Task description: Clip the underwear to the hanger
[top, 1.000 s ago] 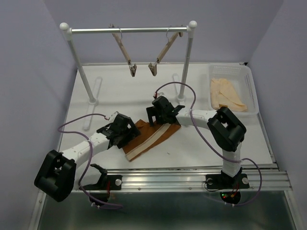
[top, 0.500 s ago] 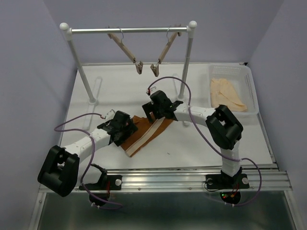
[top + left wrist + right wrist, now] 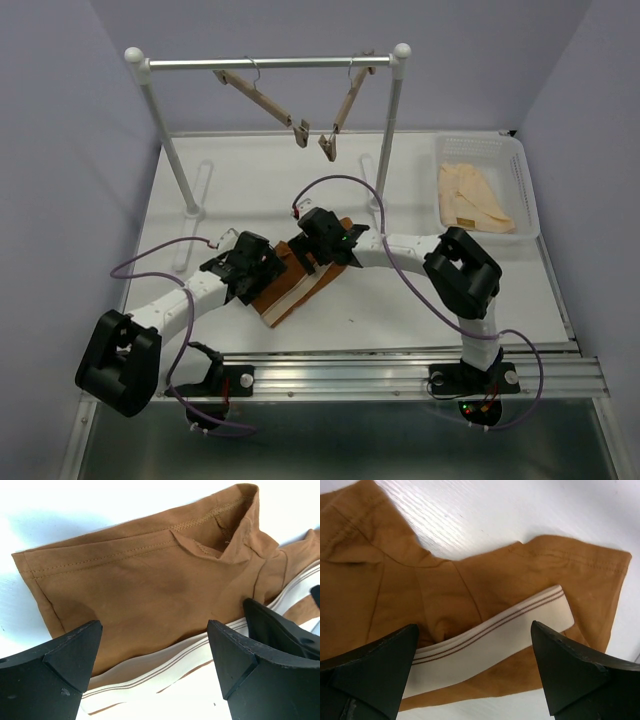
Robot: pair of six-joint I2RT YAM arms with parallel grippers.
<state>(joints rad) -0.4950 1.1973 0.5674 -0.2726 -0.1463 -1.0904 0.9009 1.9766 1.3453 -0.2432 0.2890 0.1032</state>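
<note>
Jaws of left gripper [image 3: 155,645] and right gripper [image 3: 474,630] spread wide, holding nothing, poised low over one underwear [image 3: 285,290], rumpled on desk [image 3: 250,190], striped waistband between both. Hung tilted from one rail [image 3: 300,63]: left hanger [image 3: 260,100], right hanger [image 3: 347,105]. One basket [image 3: 478,140], pale garments [image 3: 470,195] inside.

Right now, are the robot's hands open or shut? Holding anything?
Left gripper: open, holding nothing, over the underwear.
Right gripper: open, holding nothing, over the underwear too.
</note>
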